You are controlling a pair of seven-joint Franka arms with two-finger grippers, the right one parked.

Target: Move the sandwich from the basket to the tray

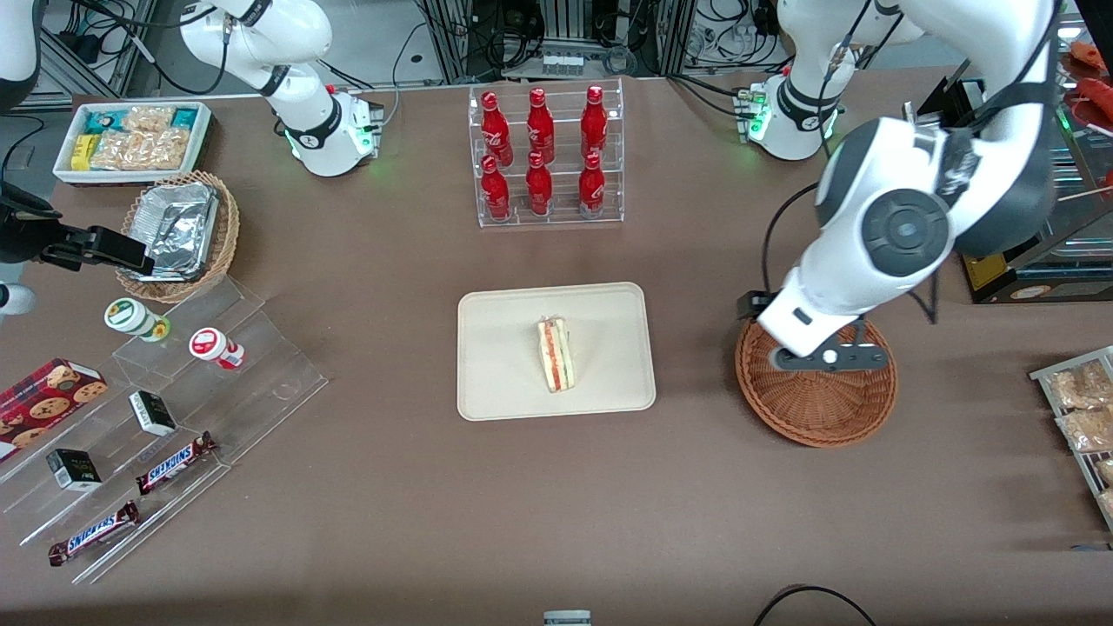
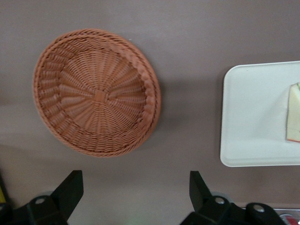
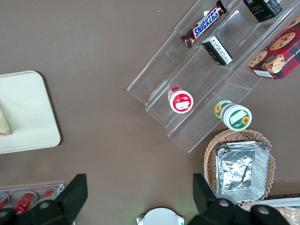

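The sandwich [image 1: 556, 354] lies on the cream tray [image 1: 504, 382] at the middle of the table, its red, green and yellow layers facing up. The reddish-brown wicker basket [image 1: 817, 409] sits beside the tray toward the working arm's end and holds nothing. My gripper [image 1: 828, 356] hangs above the basket's rim farthest from the front camera. In the left wrist view the gripper [image 2: 135, 180] is open and empty above bare table beside the basket [image 2: 96, 91]. The tray [image 2: 253, 117] and an edge of the sandwich [image 2: 294, 112] also show there.
A clear rack of red bottles [image 1: 545, 156] stands farther from the front camera than the tray. Toward the parked arm's end are a tan foil-filled basket [image 1: 178, 230], a white snack bin [image 1: 130, 139] and an acrylic stepped stand [image 1: 174, 409]. Snack packets [image 1: 1083, 417] lie at the working arm's end.
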